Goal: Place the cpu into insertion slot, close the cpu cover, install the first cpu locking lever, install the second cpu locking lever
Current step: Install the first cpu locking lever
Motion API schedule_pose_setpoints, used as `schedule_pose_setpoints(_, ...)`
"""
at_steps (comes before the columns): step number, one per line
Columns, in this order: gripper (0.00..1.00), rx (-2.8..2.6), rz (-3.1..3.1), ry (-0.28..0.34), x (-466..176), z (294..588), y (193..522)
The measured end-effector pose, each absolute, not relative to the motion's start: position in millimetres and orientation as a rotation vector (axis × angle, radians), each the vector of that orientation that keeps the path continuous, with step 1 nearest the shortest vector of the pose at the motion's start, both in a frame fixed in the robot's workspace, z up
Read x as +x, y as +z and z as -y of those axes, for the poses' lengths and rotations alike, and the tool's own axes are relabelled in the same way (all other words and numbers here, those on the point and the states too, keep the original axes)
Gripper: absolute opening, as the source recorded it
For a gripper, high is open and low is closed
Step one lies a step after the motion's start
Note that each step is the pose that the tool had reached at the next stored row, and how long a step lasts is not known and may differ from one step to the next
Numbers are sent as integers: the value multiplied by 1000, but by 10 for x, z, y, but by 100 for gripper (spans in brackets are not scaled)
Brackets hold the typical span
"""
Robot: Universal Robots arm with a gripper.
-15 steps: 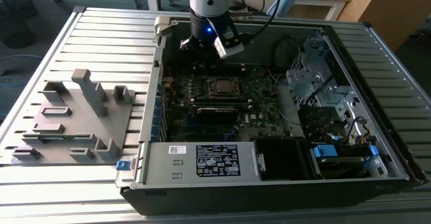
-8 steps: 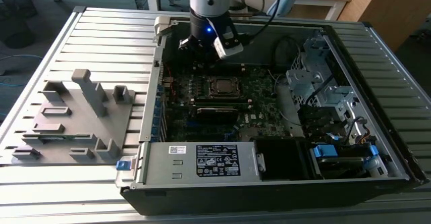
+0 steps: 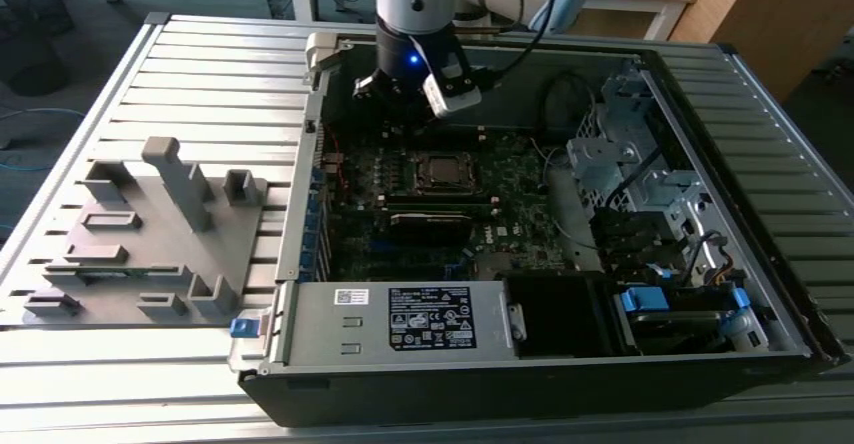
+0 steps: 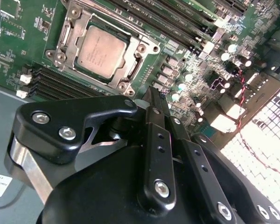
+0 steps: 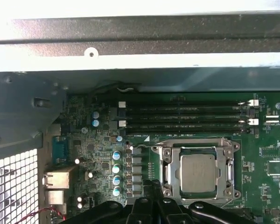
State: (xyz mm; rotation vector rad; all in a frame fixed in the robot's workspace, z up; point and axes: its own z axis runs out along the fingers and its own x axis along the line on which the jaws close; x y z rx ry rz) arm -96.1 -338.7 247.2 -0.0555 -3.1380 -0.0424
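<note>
**A:** How do the fingers stand?

**B:** The fingers (image 4: 153, 105) are clenched tip to tip with nothing between them. They hang over the motherboard (image 5: 91, 140), just beside the socket.

**A:** And the cpu?

**B:** The cpu (image 5: 199, 172) lies flat in the socket. The cpu cover (image 5: 196, 150) is folded down around it, and the chip shows through the window. Whether either locking lever is hooked down I cannot tell.

**A:** What could go wrong from here?

**B:** As I judge it, a thin lever could slip off such narrow closed tips and spring up. A push landing slightly off would strike the capacitors (image 5: 116, 172) just beside the socket, or the memory slots (image 5: 182, 116) near it. Leaning on the cover unevenly might also load the chip crookedly.
</note>
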Motion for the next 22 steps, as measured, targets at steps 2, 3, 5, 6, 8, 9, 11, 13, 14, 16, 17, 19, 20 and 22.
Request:
schedule_pose_setpoints(2, 10, -56, 3137, -66, -965, 3390, 2472)
schedule_pose_setpoints(3, 10, -56, 3137, -79, -967, 3392, 2472)
schedule_pose_setpoints(5, 10, -56, 3136, -100, -974, 3397, 2472)
schedule_pose_setpoints(6, 10, -56, 3136, -103, -979, 3399, 2472)
schedule_pose_setpoints(8, 10, -56, 3136, -103, -995, 3401, 2472)
schedule_pose_setpoints(9, 10, -56, 3136, -103, -1010, 3402, 2471)
schedule_pose_setpoints(11, 10, -56, 3136, -104, -1043, 3403, 2469)
schedule_pose_setpoints(13, 10, -56, 3136, -104, -1073, 3405, 2468)
schedule_pose_setpoints(14, 10, -56, 3136, -104, -1086, 3406, 2468)
schedule_pose_setpoints(16, 10, -56, 3136, -106, -1112, 3409, 2467)
schedule_pose_setpoints(17, 10, -56, 3135, -111, -1122, 3412, 2467)
schedule_pose_setpoints(19, 10, -55, 3134, -147, -1138, 3419, 2467)
schedule_pose_setpoints(20, 10, -55, 3133, -161, -1145, 3423, 2467)
schedule_pose_setpoints(22, 10, -55, 3133, -174, -1155, 3428, 2467)
